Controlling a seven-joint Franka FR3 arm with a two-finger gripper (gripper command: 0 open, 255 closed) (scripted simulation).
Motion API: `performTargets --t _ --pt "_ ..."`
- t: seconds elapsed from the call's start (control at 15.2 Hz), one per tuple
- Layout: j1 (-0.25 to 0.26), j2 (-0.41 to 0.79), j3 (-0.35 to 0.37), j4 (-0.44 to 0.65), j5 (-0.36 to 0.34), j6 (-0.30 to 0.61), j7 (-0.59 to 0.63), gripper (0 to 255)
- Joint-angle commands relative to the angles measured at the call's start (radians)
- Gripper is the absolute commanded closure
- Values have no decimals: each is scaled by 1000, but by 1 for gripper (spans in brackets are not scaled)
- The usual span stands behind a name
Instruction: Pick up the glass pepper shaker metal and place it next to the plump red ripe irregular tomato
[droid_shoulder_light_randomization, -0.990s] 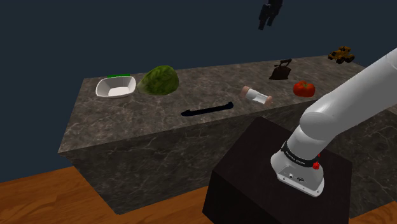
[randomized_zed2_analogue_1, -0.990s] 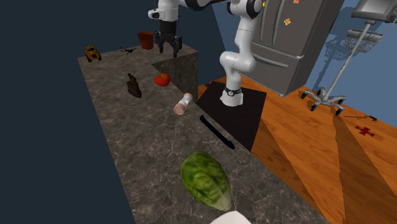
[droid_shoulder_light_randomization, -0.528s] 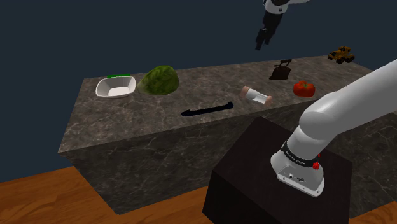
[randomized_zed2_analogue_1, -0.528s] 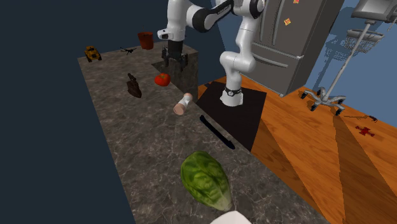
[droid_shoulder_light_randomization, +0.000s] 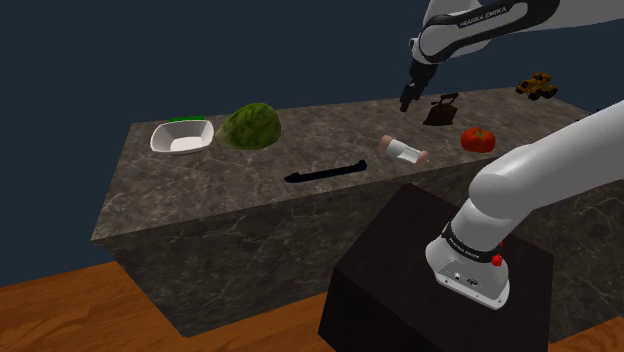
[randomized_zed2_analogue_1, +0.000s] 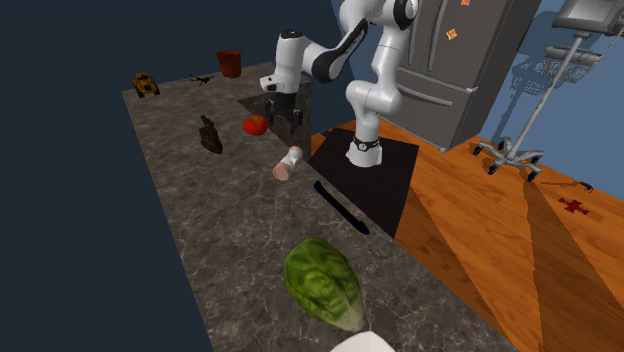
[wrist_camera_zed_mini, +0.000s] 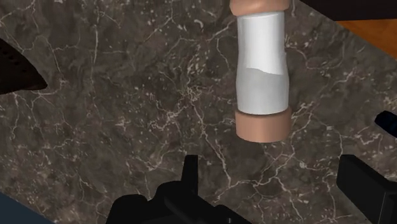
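The pepper shaker (wrist_camera_zed_mini: 259, 70), a squat cylinder with a pale see-through body half filled with grey and a tan cap at each end, lies on its side on the dark veined stone counter (wrist_camera_zed_mini: 114, 114). In the wrist view its long axis runs straight away from the all-black two-finger gripper (wrist_camera_zed_mini: 273, 167), crosswise to the line between the fingers. One cap lies just ahead of the gap between them and the other points away. In the shoulder view the shaker (droid_shoulder_light_randomization: 403, 150) slants from upper left to lower right. It lies near the counter's front edge, between the long black knife (droid_shoulder_light_randomization: 325, 172) and the plump red tomato (droid_shoulder_light_randomization: 477, 138), apart from both. In the second exterior view the shaker (randomized_zed2_analogue_1: 289, 163) has one cap turned toward the camera, and the tomato (randomized_zed2_analogue_1: 255, 124) sits beyond it. The fingers (wrist_camera_zed_mini: 189, 172) stand wide apart, wider than the shaker's body, clasping nothing and touching nothing. The gripper (droid_shoulder_light_randomization: 408, 98) hangs in the air above the counter, over the shaker and pointing down, beside a dark brown iron-shaped object (droid_shoulder_light_randomization: 440, 110). In the second exterior view the gripper (randomized_zed2_analogue_1: 283, 118) hangs just beside the tomato.
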Motion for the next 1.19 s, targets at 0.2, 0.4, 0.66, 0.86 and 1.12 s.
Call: performTargets --t 0.2,0.4,0.66,0.86,1.12 --pt "-32 18 -8 -172 -76 196 35 0" --pt "-60 64 -16 -250 -133 324 59 0" --pt "-92 141 -22 -301 -196 455 91 0" --pt "-100 201 -28 -300 -212 515 102 0" --pt "-109 275 -34 -296 -232 587 117 0"
